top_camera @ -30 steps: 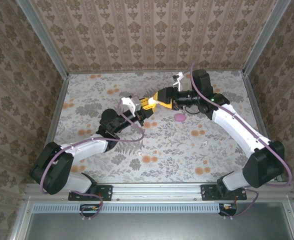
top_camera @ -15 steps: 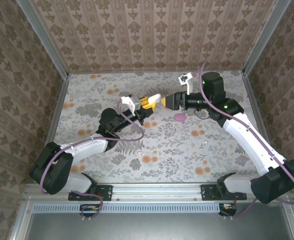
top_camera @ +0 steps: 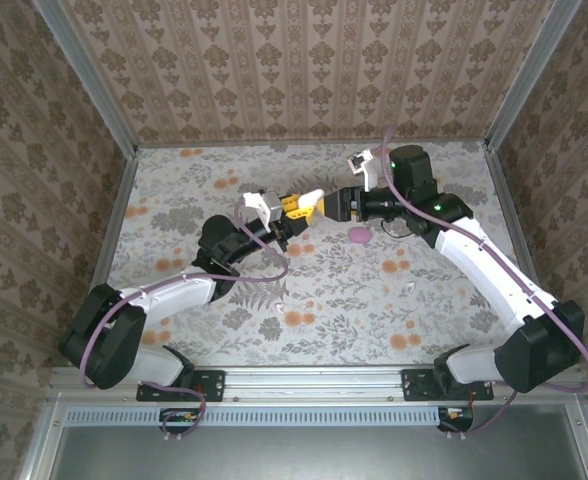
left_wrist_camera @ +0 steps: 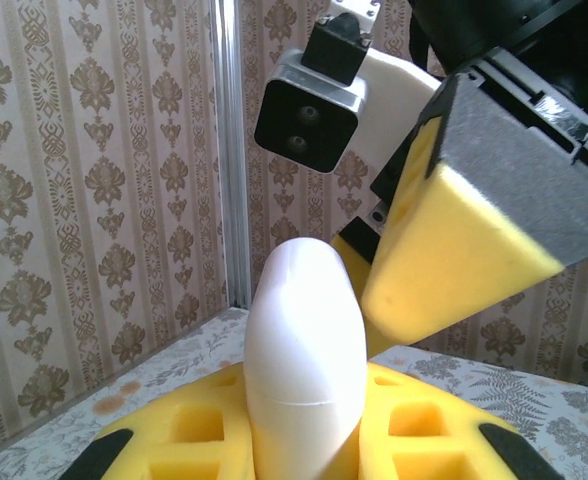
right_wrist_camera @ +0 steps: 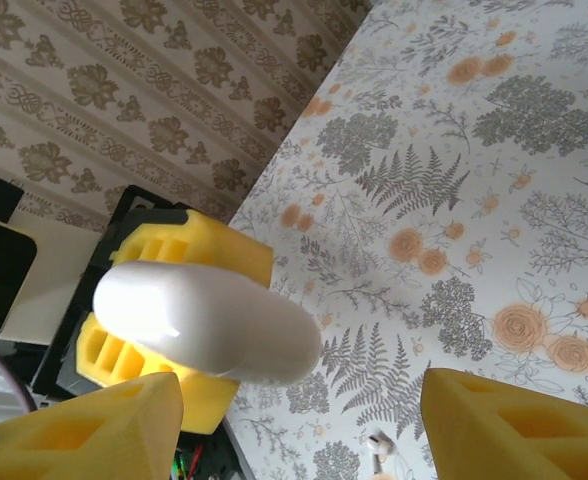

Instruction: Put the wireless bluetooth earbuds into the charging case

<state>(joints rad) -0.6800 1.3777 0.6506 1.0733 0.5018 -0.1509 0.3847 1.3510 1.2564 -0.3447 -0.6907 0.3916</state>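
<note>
Above the table (top_camera: 374,310), the left gripper (top_camera: 294,204) clamps the shut white case (left_wrist_camera: 304,340) about level, probably so the right gripper (right_wrist_camera: 299,425), its jaws spread wide near the tip, can open it, while a white earbud (right_wrist_camera: 379,446) lies loose on the table, not yet inside.
</note>
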